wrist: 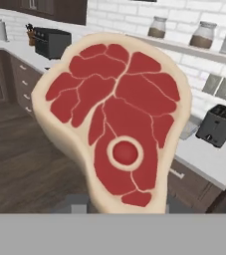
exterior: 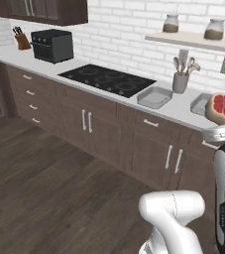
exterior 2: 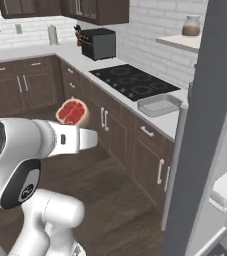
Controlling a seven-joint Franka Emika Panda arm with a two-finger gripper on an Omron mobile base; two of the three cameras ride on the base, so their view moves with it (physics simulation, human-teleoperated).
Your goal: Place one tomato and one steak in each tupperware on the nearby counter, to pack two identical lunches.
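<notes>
Running along the brick wall, the counter (exterior: 109, 94) carries two grey tupperware trays: the nearer one (exterior: 154, 96) beside the black cooktop (exterior: 107, 79) looks empty, and the other (exterior: 201, 104) is partly hidden. Raised in the air, short of the counter, the steak (wrist: 115, 117) sits clamped in the gripper (exterior: 221, 130). By my reading, packing has barely begun: this steak needs placing, a second steak and both tomatoes remain
</notes>
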